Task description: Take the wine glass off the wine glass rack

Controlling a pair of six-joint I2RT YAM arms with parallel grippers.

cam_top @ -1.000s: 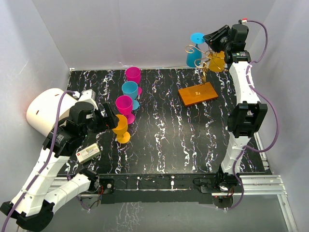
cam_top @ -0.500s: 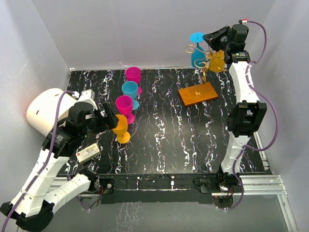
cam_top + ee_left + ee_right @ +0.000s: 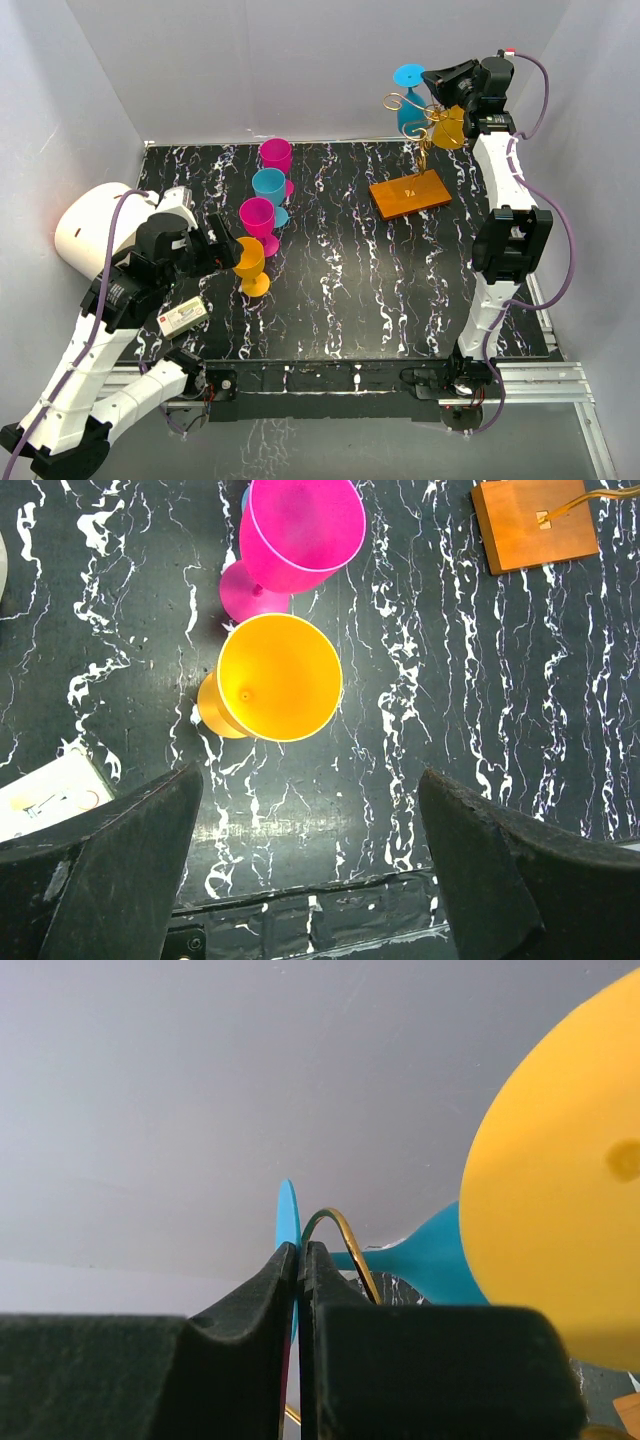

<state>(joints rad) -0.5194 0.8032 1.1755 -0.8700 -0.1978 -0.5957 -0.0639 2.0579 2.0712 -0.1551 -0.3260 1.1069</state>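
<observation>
Altogether six glasses: two at rack, four standing.

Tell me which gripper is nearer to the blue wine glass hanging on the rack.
Right. The right gripper sits high up, right beside the foot of the blue wine glass. The left gripper is far off, up beside the standing orange glass.

a large white rounded container sits at the left edge of the black, white-veined counter. a small white box with red print lies flat near the front left corner.
</observation>
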